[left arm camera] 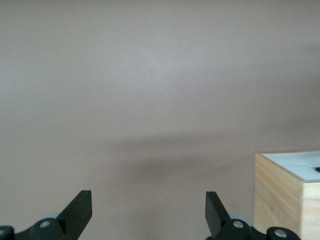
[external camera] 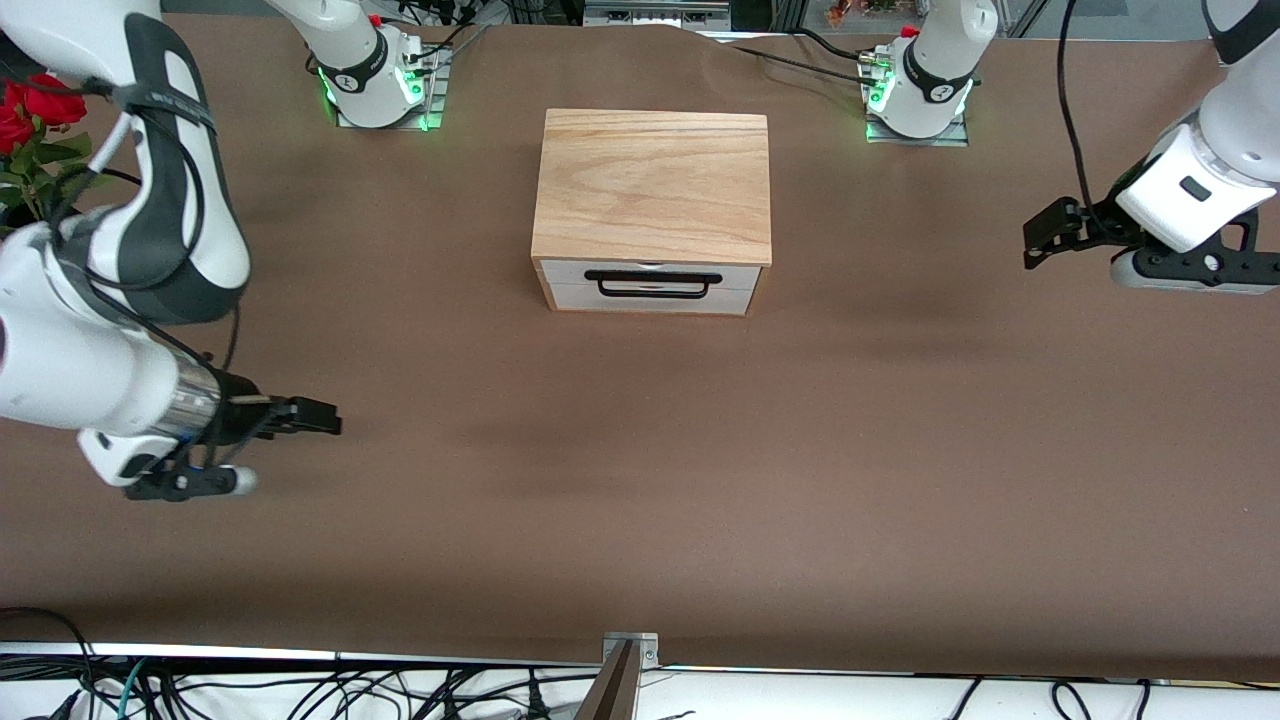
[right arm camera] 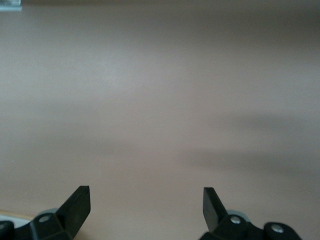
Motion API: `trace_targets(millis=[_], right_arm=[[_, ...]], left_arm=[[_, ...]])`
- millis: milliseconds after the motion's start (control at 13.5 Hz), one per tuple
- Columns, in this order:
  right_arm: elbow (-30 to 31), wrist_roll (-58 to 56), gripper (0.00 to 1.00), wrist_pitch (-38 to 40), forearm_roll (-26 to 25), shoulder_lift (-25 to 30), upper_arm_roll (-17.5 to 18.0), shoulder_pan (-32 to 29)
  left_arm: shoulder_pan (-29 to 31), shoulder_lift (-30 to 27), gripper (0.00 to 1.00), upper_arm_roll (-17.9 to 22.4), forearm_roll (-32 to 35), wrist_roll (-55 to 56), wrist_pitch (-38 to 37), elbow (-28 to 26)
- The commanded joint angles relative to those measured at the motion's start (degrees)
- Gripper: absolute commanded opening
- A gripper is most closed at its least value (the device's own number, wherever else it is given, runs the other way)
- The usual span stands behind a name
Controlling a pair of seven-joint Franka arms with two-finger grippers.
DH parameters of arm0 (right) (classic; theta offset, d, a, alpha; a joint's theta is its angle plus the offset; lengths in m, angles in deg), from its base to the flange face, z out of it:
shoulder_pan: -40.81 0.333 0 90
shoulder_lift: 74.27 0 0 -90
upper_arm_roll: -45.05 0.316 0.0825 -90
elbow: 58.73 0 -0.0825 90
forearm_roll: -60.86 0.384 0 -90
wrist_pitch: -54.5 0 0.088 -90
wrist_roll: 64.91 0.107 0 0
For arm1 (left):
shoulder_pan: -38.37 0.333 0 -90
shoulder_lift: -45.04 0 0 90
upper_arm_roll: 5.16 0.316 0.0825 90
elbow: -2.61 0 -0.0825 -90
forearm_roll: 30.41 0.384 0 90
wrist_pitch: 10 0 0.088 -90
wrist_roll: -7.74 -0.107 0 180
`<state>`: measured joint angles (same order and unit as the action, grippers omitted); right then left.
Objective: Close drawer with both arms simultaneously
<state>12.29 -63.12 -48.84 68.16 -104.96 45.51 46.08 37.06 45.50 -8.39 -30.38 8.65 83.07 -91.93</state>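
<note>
Brown covering lies over the whole counter (external camera: 640, 480), and over the right arm's end of it I see the right gripper (external camera: 310, 415), fingers (right arm camera: 75, 205) spread wide and holding nothing. At the middle, toward the arms' bases, stands the light-wood box (external camera: 652, 185); the drawer (external camera: 650, 285) with its black handle (external camera: 653, 283) sits flush in the box, facing the front camera. Over the left arm's end I see the left gripper (external camera: 1045, 235), its fingers (left arm camera: 77, 210) also wide open and empty.

front: high, faces arm bases | wrists: high over table (external camera: 640, 480) | left wrist shares box (left arm camera: 287, 192)
</note>
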Motion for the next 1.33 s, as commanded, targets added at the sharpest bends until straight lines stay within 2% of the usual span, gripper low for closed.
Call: trace_targets(millis=[0,148,221,369,664,812,960,1255], right_arm=[[7.5,0.6,1.0,-2.5,-1.7,8.4,-0.2,-1.0],[8.6,0.6,1.0,-3.5,-1.6,11.7,-0.2,-2.7],[8.6,0.9,1.0,-3.5,-1.7,12.8,-0.2,-3.5],[10.5,1.0,1.0,-3.3,-3.2,15.6,-0.9,-4.5],[18.6,1.0,1.0,-2.5,-4.2,22.2,-1.1,-5.7],[20.2,1.0,1.0,2.4,-4.2,24.6,-1.1,-5.7],[20.0,0.7,1.0,5.6,-4.4,24.9,-1.2,-5.8],[19.6,-2.5,1.0,5.7,-7.5,24.3,-1.1,-5.9]], left_arm=[[0.1,-1.2,1.0,0.1,0.7,-2.2,1.3,-1.7],[-1.4,-1.2,1.0,1.2,0.3,-2.2,1.0,-1.4],[-3.7,-0.8,1.0,3.6,0.3,-2.2,0.9,-0.8],[-3.7,-0.4,1.0,3.9,0.3,-2.7,0.9,-0.2],[-3.7,1.4,1.0,3.9,0.4,-2.8,0.9,2.1],[-3.6,1.5,1.0,4.0,0.4,-3.0,0.9,2.3],[-3.7,1.5,1.0,3.9,0.4,-2.9,0.9,2.3],[-3.8,1.6,1.0,3.8,0.4,-2.5,0.8,2.4]])
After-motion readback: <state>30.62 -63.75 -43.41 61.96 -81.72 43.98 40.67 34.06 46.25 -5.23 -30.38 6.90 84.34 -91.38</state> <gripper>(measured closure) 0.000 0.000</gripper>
